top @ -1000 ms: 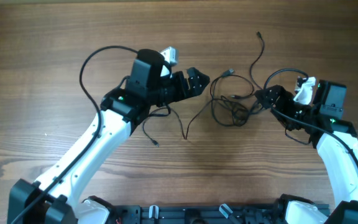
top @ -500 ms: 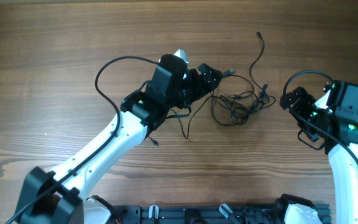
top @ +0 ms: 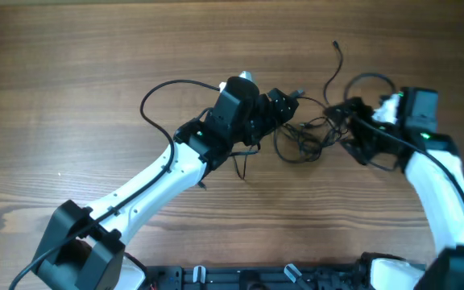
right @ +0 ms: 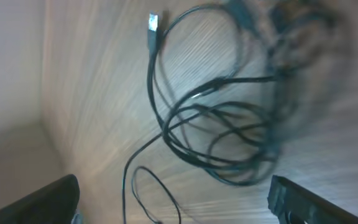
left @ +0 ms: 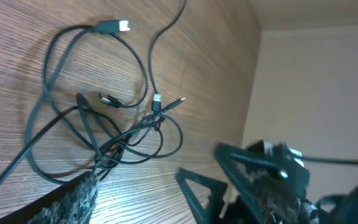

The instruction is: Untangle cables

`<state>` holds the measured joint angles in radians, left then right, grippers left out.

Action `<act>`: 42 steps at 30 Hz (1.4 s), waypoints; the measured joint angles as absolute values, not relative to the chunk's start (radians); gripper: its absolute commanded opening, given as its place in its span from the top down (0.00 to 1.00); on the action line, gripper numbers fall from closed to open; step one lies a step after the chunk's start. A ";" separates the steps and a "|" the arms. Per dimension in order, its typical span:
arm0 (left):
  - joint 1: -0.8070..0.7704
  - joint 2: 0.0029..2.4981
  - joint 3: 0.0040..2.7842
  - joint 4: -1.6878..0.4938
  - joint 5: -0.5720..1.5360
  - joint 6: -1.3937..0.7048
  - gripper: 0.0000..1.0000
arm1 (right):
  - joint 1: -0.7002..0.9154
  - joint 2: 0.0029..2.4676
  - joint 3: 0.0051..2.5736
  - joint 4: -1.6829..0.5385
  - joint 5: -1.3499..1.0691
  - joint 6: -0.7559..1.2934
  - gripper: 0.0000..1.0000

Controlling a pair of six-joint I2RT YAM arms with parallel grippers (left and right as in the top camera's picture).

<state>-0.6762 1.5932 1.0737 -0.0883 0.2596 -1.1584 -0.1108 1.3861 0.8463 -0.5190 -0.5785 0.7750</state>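
closest to me, one short strand lies loose on the table, back behind the left gripper, down beside its arm. in the left wrist view both rough fingers of that gripper show, spread apart, so it is open. the cables run right up to the tip of one finger. they lie in a messy heap of thin black loops straight in front of the left gripper, between it and the right gripper. the right gripper faces the heap from the other side. its two fingers are spread wide apart with nothing in them, and the loops lie just past its fingertips. a silver-tipped plug sticks out on the far edge of the heap. farthest away, one long strand curls off from the heap, out beyond both grippers.
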 measured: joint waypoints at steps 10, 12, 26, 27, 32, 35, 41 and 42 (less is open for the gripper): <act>-0.676 1.594 1.074 -0.176 0.248 -1.158 0.24 | -0.019 1.687 0.849 -0.157 -0.588 0.912 0.94; -0.676 1.594 1.074 -0.176 0.247 -1.158 0.24 | -0.019 1.715 0.849 -0.151 -0.612 0.906 0.95; -0.570 1.594 1.074 -0.173 0.473 -1.328 0.41 | -0.019 1.489 0.849 -0.234 -0.780 0.557 0.95; -0.577 1.594 1.074 -0.168 0.485 -1.372 0.40 | -0.019 1.486 0.849 -0.250 -0.773 0.547 0.95; -0.628 1.594 1.074 -0.149 0.507 -1.622 0.41 | -0.019 1.486 0.849 -0.302 -0.756 0.519 0.95; -0.648 1.606 1.075 -0.148 0.496 -1.755 0.44 | -0.019 1.486 0.849 -0.319 -0.754 0.517 0.95; -0.675 1.715 1.075 -0.108 0.468 -1.910 0.46 | -0.019 1.466 0.849 -0.357 -0.762 0.517 0.96; -0.678 1.733 1.075 -0.082 0.465 -1.919 0.46 | -0.019 1.456 0.849 -0.359 -0.771 0.517 0.95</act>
<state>-0.6777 1.7329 1.0748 -0.0818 0.4652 -1.9194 -0.0185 1.4559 0.8494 -0.3588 -0.7712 0.5171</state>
